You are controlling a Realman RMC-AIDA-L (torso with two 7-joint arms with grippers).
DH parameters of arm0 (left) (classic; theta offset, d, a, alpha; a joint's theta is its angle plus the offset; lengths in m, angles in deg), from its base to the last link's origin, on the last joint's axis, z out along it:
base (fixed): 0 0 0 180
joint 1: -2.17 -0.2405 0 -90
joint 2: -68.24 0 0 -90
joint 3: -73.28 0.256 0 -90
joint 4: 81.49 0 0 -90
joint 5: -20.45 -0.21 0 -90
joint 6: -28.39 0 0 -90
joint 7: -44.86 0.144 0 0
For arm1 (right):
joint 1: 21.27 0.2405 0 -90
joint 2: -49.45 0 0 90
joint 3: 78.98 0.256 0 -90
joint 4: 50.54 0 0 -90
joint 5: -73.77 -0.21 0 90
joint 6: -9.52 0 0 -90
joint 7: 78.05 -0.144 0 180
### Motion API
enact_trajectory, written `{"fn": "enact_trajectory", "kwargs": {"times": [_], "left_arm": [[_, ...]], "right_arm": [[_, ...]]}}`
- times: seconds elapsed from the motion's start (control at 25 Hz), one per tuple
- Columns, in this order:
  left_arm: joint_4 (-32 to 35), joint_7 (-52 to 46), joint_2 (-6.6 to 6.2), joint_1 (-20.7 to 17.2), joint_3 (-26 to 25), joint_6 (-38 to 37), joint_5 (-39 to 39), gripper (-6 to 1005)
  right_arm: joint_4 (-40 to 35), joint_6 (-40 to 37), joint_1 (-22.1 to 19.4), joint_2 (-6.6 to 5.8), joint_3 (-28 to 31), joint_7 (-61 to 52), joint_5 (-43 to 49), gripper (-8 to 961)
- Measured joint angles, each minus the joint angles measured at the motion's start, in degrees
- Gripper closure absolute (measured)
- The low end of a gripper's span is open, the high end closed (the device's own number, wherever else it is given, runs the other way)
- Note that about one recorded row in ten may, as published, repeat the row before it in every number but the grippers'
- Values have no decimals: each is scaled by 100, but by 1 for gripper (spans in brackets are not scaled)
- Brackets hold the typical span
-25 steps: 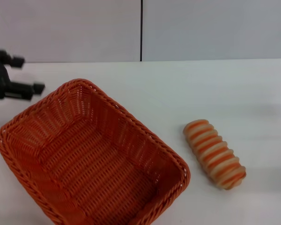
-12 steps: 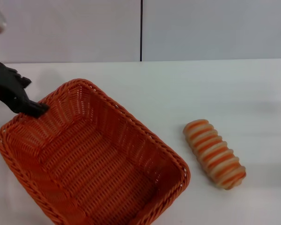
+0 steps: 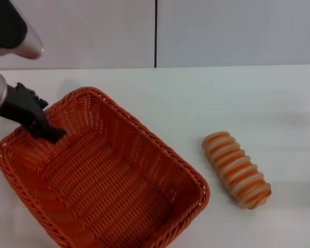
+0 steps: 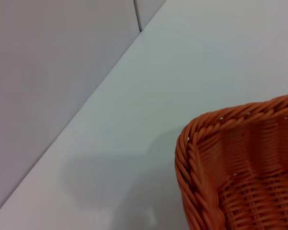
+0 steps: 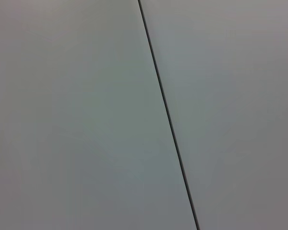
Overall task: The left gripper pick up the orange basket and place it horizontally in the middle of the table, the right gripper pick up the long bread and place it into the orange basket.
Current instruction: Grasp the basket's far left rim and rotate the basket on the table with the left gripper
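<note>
1. One basket sits near my left front on the table, set diagonally.
2. One bread lies to its right, well apart.
3. My left gripper dips inside the basket's far left rim; its fingers are apart.
4. Right gripper: unseen.

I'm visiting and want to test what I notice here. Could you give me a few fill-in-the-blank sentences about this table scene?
1. The left gripper reaches over the far left rim of the ____ basket.
2. The long bread lies on the table, to the basket's ____.
3. The basket holds ____.

Missing words: orange; right; nothing
</note>
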Motion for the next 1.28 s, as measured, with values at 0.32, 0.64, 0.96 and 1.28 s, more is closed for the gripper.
{"fn": "enact_trajectory", "kwargs": {"times": [0.32,0.64,0.96,1.28], "left_arm": [[-248,-95,-14,-182,351,339,-188,228],[-526,46,-14,-109,413,370,-293,234],[-369,-22,-2,-40,527,247,-309,428],[-265,-754,8,206,588,102,-311,706]], "right_arm": [[7,-26,-26,0,-64,-58,0,353],[53,-160,-142,26,-68,-118,1,356],[36,-263,-176,19,-53,-135,1,360],[-279,-230,-67,-11,-40,-209,1,364]]}}
